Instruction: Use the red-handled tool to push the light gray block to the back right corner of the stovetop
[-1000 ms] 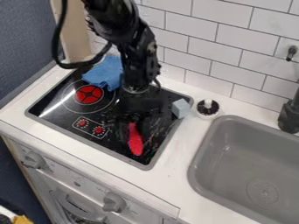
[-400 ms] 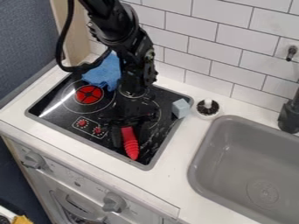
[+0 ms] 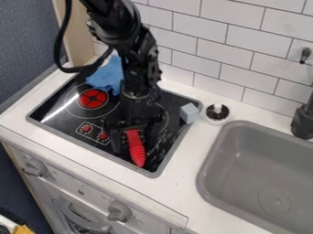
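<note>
"How does the hand stand?"

"The gripper (image 3: pixel 134 144) is low over the stove top (image 3: pixel 61 122), and it looks wide: dark fingers against dark glass, one standing off on either side of the red ribbed thing (image 3: pixel 136 148)."

"Has it got hold of it?"

"I see no grip. The red thing lies on the stove top, its upper end between the fingers, its narrower end pointing towards the front rim. Whether a finger brushes it, I can't tell."

"So which step is this?"

"I'd call it close work at the red thing, with the hand placed around it. Any next move from here calls for care: closing needs both fingers level beside it, and backing off needs a straight lift so neither drags it."

"And further out?"

"The red burner (image 3: pixel 93 98) is up and to the left, with a blue cloth (image 3: pixel 107 77) bunched behind it. A pale block (image 3: pixel 189 113) sits at the stove's right rim."

"Past that?"

"A round white holder with a dark inside (image 3: pixel 217 112) stands on the counter (image 3: pixel 183 183), near the block. Then comes the grey sink (image 3: pixel 235 183), with the black tap (image 3: pixel 302 121) behind it."
</note>
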Tool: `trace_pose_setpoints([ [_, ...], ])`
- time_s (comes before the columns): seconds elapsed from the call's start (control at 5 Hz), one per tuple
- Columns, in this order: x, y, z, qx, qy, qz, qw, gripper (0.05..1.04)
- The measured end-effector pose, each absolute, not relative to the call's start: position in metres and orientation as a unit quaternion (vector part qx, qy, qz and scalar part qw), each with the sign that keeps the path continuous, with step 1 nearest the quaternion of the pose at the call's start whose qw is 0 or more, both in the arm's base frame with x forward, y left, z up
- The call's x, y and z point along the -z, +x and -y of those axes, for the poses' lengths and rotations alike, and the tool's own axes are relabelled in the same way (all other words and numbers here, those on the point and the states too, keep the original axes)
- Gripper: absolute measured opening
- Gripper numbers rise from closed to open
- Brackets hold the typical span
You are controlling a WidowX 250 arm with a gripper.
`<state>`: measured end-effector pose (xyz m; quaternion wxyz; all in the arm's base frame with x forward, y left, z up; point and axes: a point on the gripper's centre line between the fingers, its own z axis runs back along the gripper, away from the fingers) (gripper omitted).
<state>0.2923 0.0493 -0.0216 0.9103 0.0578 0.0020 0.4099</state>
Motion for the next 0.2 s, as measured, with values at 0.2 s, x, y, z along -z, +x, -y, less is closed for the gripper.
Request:
trace_pose_setpoints([
  [0.2,-0.0108,0.2964,-0.0486,-0.399,0.055,0.037,0.915,1.0],
])
